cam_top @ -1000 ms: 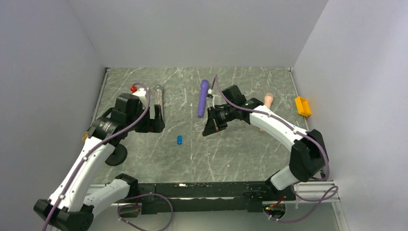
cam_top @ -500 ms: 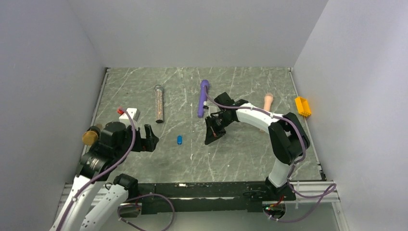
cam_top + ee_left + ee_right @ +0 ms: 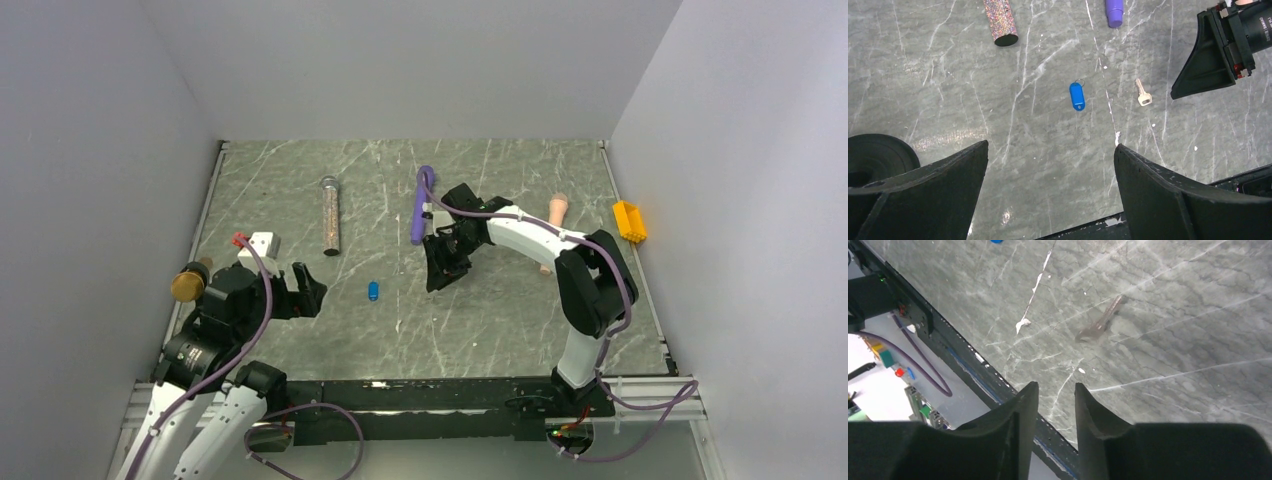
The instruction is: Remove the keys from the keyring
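The keyring, a small blue tag (image 3: 373,291) (image 3: 1076,96) with a thin ring at its far end, lies flat on the grey marble table. One pale metal key (image 3: 1142,94) (image 3: 1100,322) lies loose on the table to its right, apart from it. My right gripper (image 3: 438,276) (image 3: 1056,386) hovers just right of the key, its jaws slightly apart with nothing between them. My left gripper (image 3: 310,290) (image 3: 1050,146) is wide open and empty, to the near left of the tag.
A purple wand (image 3: 420,205) lies behind the right gripper and a glittery tube (image 3: 330,215) at the back left. A peach cylinder (image 3: 556,210) and a yellow block (image 3: 629,220) sit at the right. A white box (image 3: 258,245) and a brass disc (image 3: 187,285) are by the left arm.
The left arm has pulled back from the glittery tube toward the near left edge. The right gripper's jaws have parted from shut to slightly open, and its arm has folded inward.
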You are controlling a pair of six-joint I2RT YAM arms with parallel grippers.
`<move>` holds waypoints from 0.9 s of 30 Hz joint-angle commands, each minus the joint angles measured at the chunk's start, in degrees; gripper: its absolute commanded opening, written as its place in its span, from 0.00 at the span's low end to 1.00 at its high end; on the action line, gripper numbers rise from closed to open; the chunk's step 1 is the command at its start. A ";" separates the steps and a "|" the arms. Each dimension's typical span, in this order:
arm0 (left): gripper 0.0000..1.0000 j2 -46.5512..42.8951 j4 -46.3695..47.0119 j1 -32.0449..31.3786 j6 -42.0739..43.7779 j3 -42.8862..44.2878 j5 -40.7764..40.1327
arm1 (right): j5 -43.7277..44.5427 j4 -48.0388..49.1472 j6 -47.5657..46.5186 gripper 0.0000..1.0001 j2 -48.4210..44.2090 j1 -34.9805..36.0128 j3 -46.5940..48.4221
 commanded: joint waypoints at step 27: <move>0.99 0.17 10.10 0.29 8.35 -0.26 -9.25 | -0.70 -0.66 2.11 1.00 -26.29 -0.14 -1.75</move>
